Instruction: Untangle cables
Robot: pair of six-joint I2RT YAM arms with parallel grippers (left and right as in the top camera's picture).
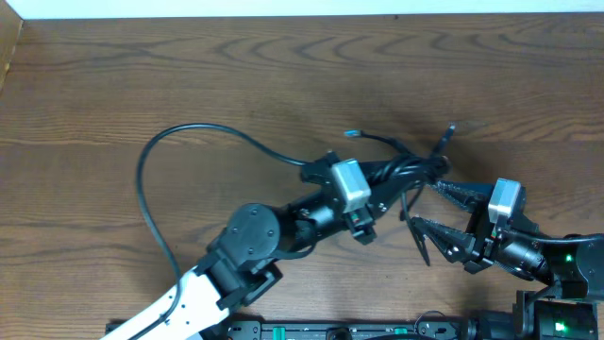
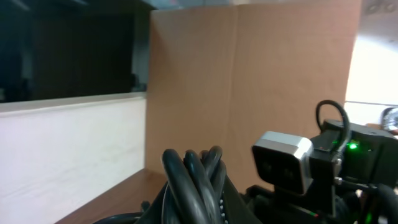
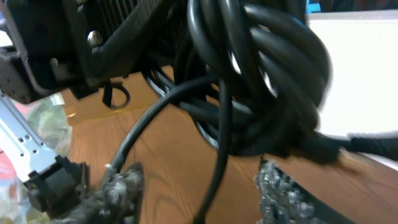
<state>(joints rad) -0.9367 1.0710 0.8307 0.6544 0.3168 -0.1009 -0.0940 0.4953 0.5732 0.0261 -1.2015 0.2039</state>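
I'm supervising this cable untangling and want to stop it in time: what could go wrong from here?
The left gripper clamps the whole cable bundle, so a pull by the open right gripper on the single strand between its jaws may tighten the knot. The two grippers also sit close and might collide.

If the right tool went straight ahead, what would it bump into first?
Probably the bunched cables gripped by the left tool; one strand hangs between the open fingers of the right tool. Depth is unclear.
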